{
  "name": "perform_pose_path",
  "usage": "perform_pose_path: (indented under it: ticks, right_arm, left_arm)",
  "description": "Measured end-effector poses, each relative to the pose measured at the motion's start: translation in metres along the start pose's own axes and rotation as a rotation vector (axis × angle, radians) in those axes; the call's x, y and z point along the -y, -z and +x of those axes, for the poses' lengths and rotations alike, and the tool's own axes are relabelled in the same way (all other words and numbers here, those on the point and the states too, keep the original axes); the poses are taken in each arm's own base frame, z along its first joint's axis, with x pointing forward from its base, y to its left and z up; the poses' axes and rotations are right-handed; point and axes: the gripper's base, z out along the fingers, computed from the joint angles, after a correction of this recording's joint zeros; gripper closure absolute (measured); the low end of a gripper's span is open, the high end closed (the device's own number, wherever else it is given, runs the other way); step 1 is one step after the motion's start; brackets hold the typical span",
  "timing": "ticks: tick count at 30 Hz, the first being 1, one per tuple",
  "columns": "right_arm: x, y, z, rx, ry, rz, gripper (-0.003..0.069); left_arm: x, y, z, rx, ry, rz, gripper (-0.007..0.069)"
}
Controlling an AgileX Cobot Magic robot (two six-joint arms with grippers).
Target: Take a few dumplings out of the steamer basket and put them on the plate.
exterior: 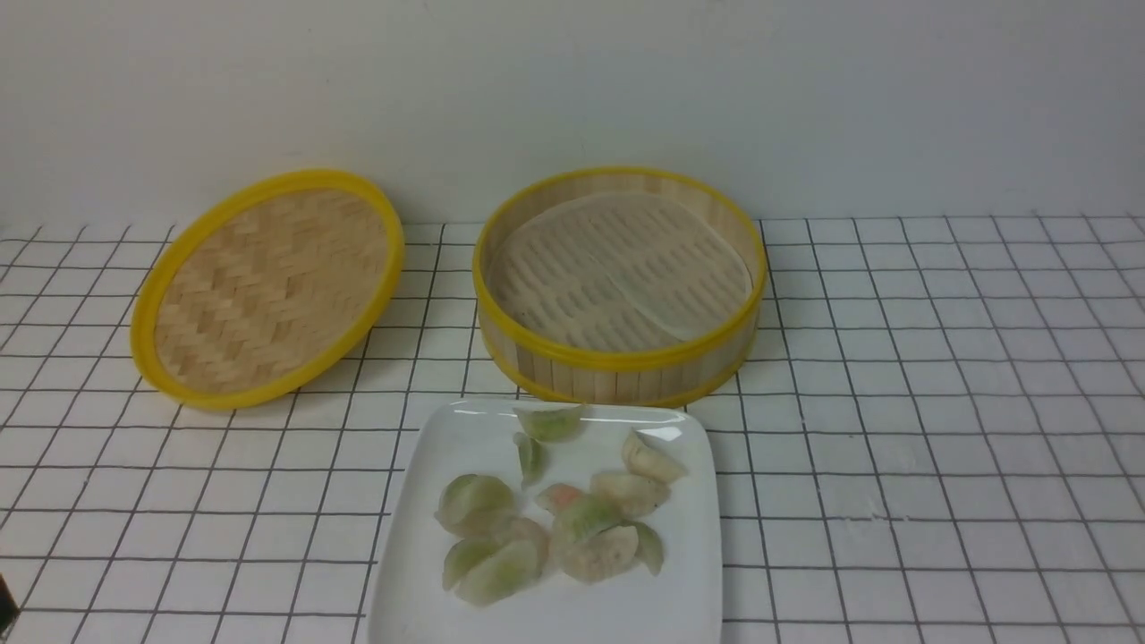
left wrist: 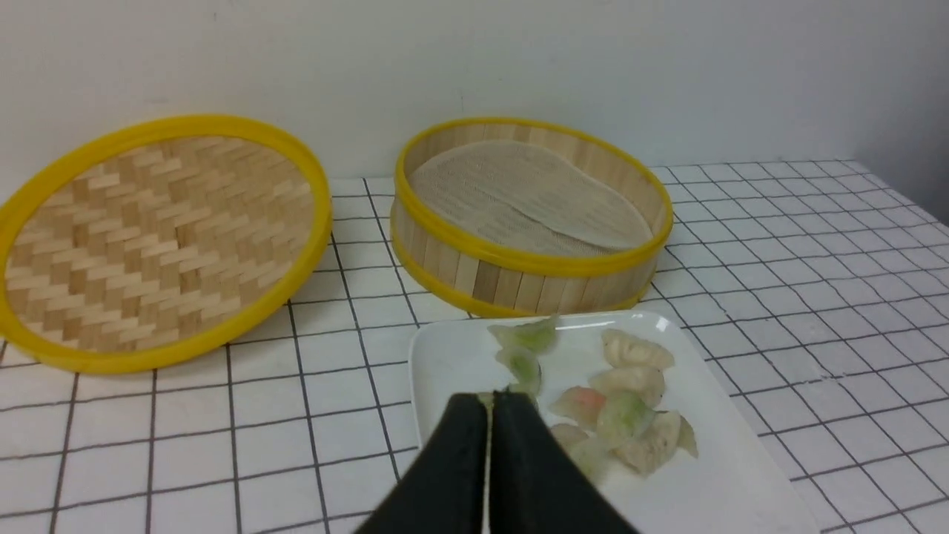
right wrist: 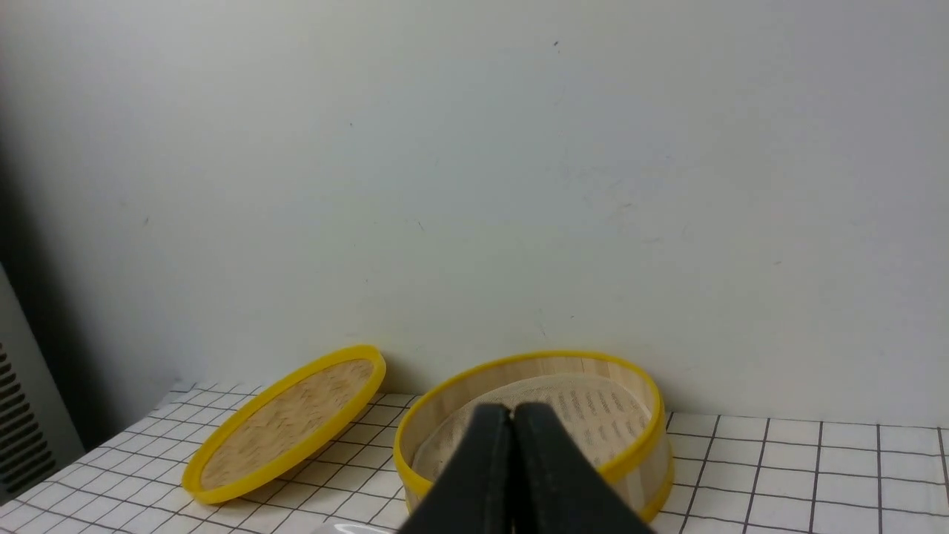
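Several pale green dumplings (exterior: pixel 555 528), some tinged pink or white, lie clustered on the white square plate (exterior: pixel 402 555) at the front centre. The bamboo steamer basket (exterior: pixel 617 362) stands just behind the plate; only its pale perforated liner (exterior: pixel 617 268) shows inside. In the left wrist view my left gripper (left wrist: pixel 489 394) is shut and empty, its tips in the air to the front left of the plate (left wrist: pixel 452 356). In the right wrist view my right gripper (right wrist: pixel 511 406) is shut and empty, raised in front of the basket (right wrist: pixel 637 452). Only a bit of my left gripper shows at the lower left edge of the front view.
The shallow woven bamboo lid (exterior: pixel 268 286) leans tilted to the left of the basket, near the wall; it also shows in the left wrist view (left wrist: pixel 156 237) and the right wrist view (right wrist: pixel 285 423). A white grid-lined cloth (exterior: pixel 939 402) covers the table.
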Motion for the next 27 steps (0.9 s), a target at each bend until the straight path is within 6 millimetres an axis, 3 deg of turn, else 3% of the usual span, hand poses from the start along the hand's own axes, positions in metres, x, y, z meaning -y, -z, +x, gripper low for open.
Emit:
perform_pose_path:
  ticks: [6, 10, 17, 19, 27]
  right_arm:
    - [0.0, 0.0, 0.0, 0.0, 0.0, 0.0, 0.067]
    - [0.0, 0.0, 0.0, 0.0, 0.0, 0.0, 0.067]
    - [0.0, 0.0, 0.0, 0.0, 0.0, 0.0, 0.067]
    - [0.0, 0.0, 0.0, -0.001, -0.001, 0.0, 0.067]
    - [0.0, 0.0, 0.0, -0.001, -0.001, 0.0, 0.067]
  left_arm:
    - [-0.005, -0.003, 0.004, 0.072, -0.122, -0.043, 0.0631]
    - [-0.013, -0.014, 0.023, 0.164, -0.224, -0.132, 0.0631]
    - [-0.042, -0.051, 0.102, -0.015, -0.205, -0.314, 0.0631]
    - [-0.045, -0.054, 0.11, -0.047, -0.199, -0.319, 0.0631]
    - [-0.045, -0.054, 0.111, -0.052, -0.2, -0.32, 0.0631]
